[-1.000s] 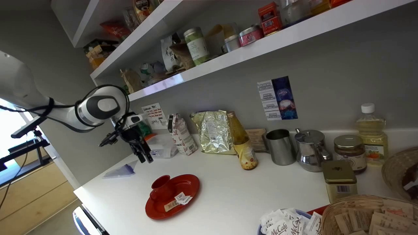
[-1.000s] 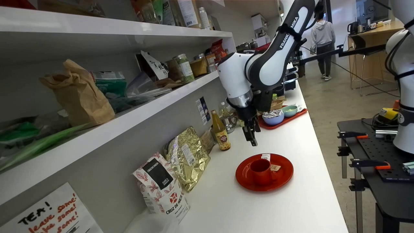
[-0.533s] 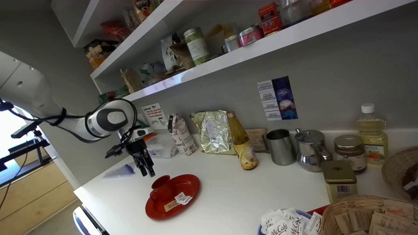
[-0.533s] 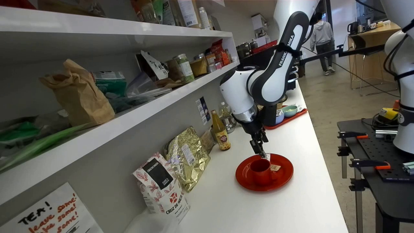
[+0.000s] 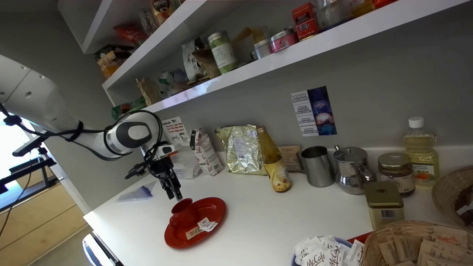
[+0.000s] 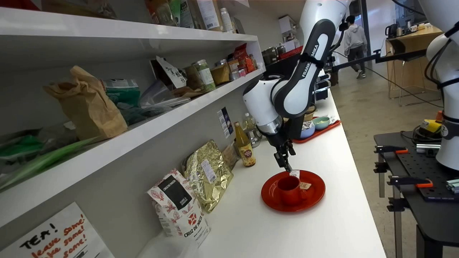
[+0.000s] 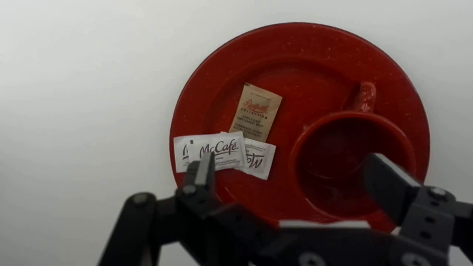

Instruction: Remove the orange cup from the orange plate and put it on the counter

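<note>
Gripper [image 7: 291, 159]: fingers spread, nothing held. The orange cup [image 7: 340, 159] (orange on the order; from where I stand, red) is upright on the orange plate [image 7: 295, 42], just below the fingertips, handle pointing away from the gripper's base. No contact evident; transfer to the counter [image 6: 304, 233] not yet made.

Step in hand, as I judge it: lining up the grasp. In the wrist view one finger [image 7: 386, 181] overlies the cup's mouth and the other the white packets [image 7: 221, 149], so a stretch of rim lies between them. Recommended: descend slowly, one finger inside the cup and one outside, and pinch the wall clear of the handle. The outer finger should miss the packets, which it could drag. The smooth wall may slip, so close firmly, lift straight up and set down level.

Markings. White packets: McCafé. Brown packet [image 7: 257, 114] touching them, farther out from the gripper: Redpath Collection, Simply Raw, Turbinado Sugar, also in French. Arm [image 6: 304, 71] above the gripper: Franka Emika, one letter covered. Well apart from it, a bag [image 6: 179, 206] reads Cruz de Mal–, end unclear; farther off, a handwritten sign [image 6: 61, 236] says "TEA!" and "leave some!", lower lines cut off.
</note>
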`<action>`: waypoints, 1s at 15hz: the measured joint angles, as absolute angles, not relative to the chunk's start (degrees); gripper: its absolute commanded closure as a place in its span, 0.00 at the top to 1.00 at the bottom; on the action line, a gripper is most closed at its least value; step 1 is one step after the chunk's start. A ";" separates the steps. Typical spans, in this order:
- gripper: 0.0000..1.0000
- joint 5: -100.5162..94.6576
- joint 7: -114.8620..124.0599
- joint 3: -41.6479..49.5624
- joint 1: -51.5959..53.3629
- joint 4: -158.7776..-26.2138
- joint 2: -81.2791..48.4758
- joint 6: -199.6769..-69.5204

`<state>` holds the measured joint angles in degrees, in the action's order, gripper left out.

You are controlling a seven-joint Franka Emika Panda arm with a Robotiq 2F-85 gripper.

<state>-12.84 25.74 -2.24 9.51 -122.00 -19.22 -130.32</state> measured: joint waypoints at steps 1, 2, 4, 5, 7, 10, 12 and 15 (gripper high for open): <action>1.00 -12.71 25.74 -2.24 9.58 -121.41 -19.71 -130.32; 1.00 -12.60 25.74 -2.25 9.72 -120.86 -20.30 -130.34; 1.00 -12.39 25.74 -2.27 10.09 -119.87 -21.72 -130.44; 1.00 -12.27 25.74 -2.27 10.24 -119.47 -22.53 -130.53; 1.00 -11.86 25.74 -2.26 10.31 -118.87 -24.37 -130.90; 1.00 -11.13 25.74 -1.99 10.27 -118.22 -27.03 -131.49; 1.00 -10.65 25.73 -1.69 10.26 -117.74 -28.40 -131.63; 1.00 -10.13 25.73 -1.30 10.25 -116.83 -29.69 -131.69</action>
